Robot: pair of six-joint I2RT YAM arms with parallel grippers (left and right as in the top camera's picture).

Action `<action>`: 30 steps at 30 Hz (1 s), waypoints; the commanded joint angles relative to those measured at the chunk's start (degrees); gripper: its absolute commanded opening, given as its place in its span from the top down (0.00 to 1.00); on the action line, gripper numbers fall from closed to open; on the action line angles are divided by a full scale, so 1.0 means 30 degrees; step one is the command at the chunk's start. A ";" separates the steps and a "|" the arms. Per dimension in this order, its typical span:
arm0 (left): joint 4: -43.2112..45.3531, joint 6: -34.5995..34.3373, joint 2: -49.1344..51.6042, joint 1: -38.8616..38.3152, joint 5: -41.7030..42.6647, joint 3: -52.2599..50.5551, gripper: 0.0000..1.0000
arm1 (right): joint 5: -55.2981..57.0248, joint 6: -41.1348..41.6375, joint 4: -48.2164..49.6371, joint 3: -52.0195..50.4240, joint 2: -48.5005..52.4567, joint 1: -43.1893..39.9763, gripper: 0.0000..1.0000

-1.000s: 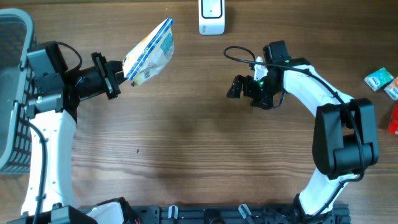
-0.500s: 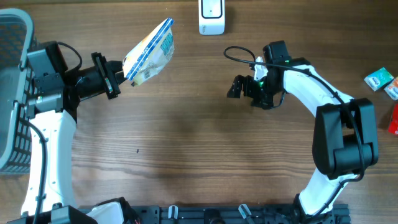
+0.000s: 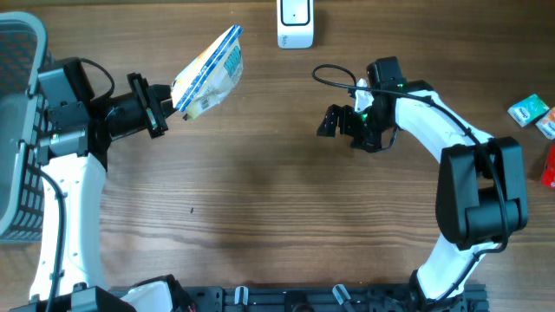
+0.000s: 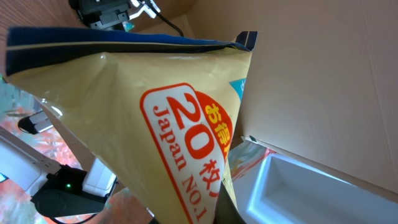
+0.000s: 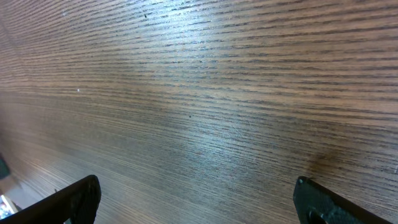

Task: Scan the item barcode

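The left gripper [image 3: 171,102] is squeezed tight on one corner of a snack bag [image 3: 208,74]. It holds the bag up off the table [image 3: 260,217], tipped so the far end leans toward the white scanner [image 3: 295,23]. The bag is near the scanner, a little to its left and a bit closer to the robot, but not in front of it yet. I think the arm holds the bag by its corner so the flat sides are bare and the scanner can read the barcode.

In the left wrist camera the bag fills about a third of the view. It has a red ring and a big "20" on its yellow side. No barcode shows there. It may be on the other side, but I cannot tell.

The right gripper [image 3: 332,121] is on the other side of the scanner, about as far from it as the bag, over bare wood. Its fingers [image 5: 78,196] are spread wide apart with nothing between them. I think it is there so it can help turn the bag if the barcode faces the wrong way.

A grey basket [image 3: 17,130] sits far to the left of the scanner, past the left arm. Some small boxes [image 3: 529,110] lie far to the scanner's right. Both are well out of the bag's way.
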 commanded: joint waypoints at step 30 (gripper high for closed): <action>-0.5719 1.3413 -0.0379 -0.1093 -1.1045 0.0051 0.94 | -1.4491 -0.1443 -0.0036 0.0095 -0.0393 -0.4335 0.00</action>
